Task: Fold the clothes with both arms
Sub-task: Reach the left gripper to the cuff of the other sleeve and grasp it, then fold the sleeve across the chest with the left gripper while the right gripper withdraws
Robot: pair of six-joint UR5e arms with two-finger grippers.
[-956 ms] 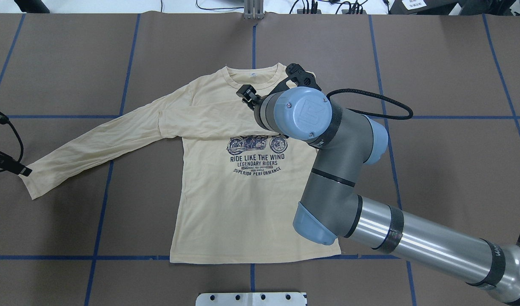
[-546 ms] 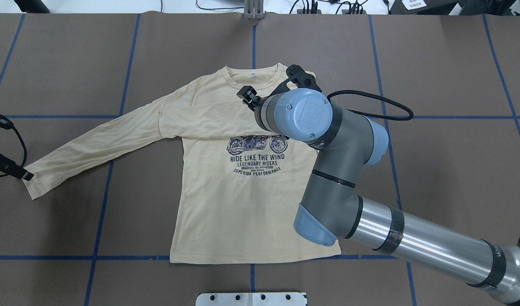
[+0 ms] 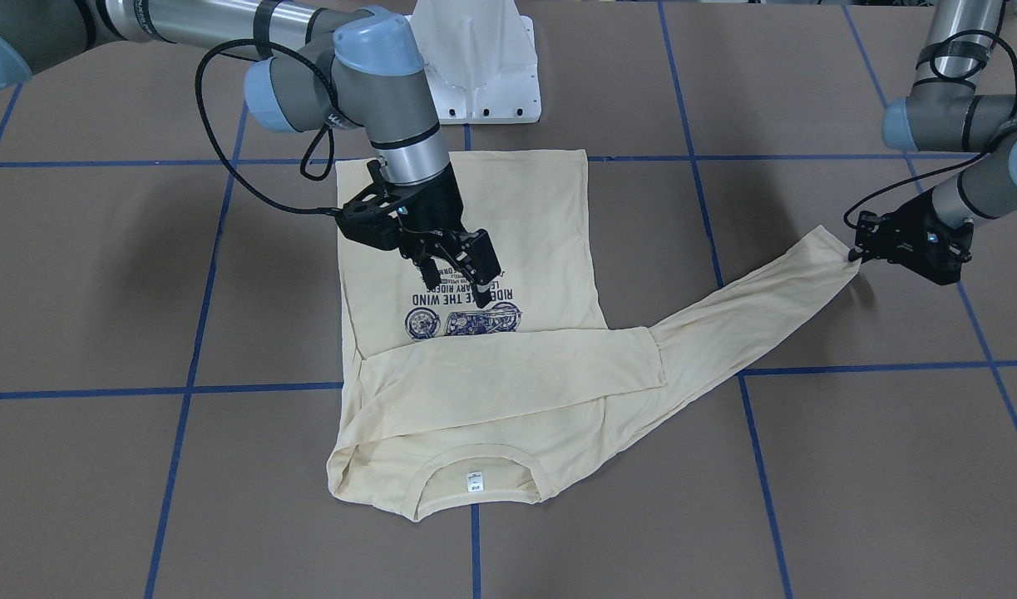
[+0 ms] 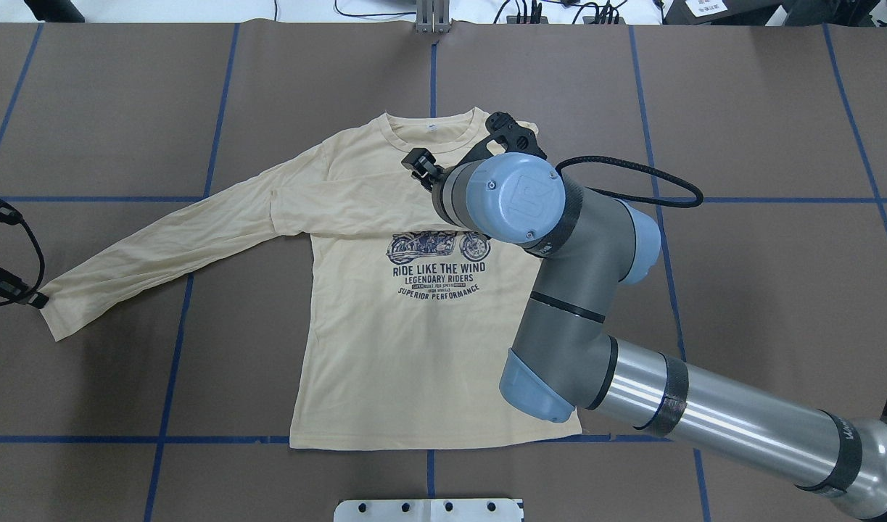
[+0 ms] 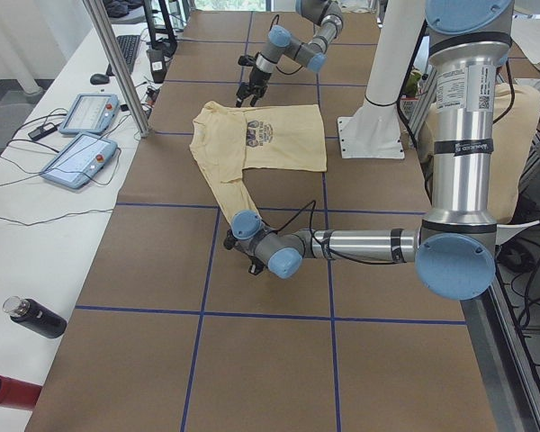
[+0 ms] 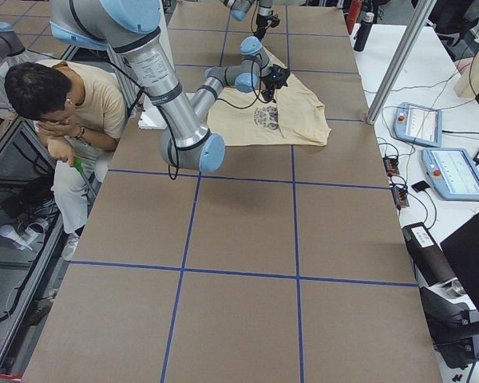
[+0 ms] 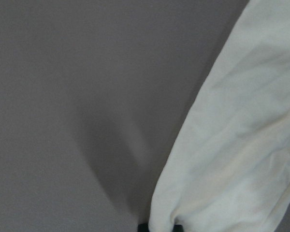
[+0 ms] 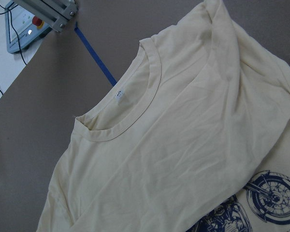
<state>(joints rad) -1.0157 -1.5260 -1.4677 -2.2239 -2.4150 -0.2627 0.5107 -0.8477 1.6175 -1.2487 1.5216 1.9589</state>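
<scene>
The cream-yellow long-sleeved T-shirt lies flat, print up, its neck label at the far side. One sleeve is folded across the chest. The other sleeve stretches out sideways. My left gripper sits low at that sleeve's cuff; in the left wrist view the cuff runs between the two black fingertips, shut on it. My right gripper hovers open and empty above the print. In the overhead view my right wrist hides most of the right gripper.
The white pedestal base stands at the robot's edge of the table. Blue tape lines cross the brown table. A seated person is beside the table. Control tablets and bottles lie on the side bench.
My left gripper has shifted slightly at the cuff end of the stretched sleeve. My right arm has not moved, holding still over the chest.
</scene>
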